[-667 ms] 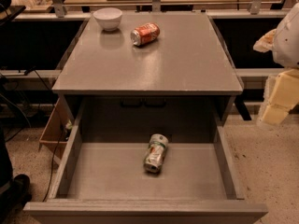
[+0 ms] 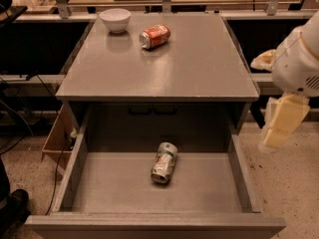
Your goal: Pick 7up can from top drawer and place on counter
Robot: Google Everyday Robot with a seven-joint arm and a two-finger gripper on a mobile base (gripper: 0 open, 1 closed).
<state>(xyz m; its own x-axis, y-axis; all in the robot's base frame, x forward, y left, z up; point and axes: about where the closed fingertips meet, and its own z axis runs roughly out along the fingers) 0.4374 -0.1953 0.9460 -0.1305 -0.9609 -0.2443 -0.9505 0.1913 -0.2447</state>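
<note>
Lying on its side in the open, wide grey metal-look top drawer [image 2: 75, 169], lower centre of the frame: the small silver-white, green-marked 7up can [image 2: 164, 162].
The cream-coloured gripper [image 2: 282, 122] hangs at the right edge, well apart from the can; it is released. A white bowl [image 2: 115, 20] and an orange-red soda can [image 2: 155, 36] sit at the upper left, on the flat grey counter [image 2: 199, 63].

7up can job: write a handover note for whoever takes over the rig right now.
Tool: hanging to the right of the top drawer, outside it, not touching anything.
7up can: lying on its side on the drawer floor, towards the back, near the middle.
Counter: a white bowl and an orange-red soda can on its side sit at the back; the front is bare.
Done: drawer is open.
Left: reach in, grasp the 7up can, lift it out, set it on the counter.
</note>
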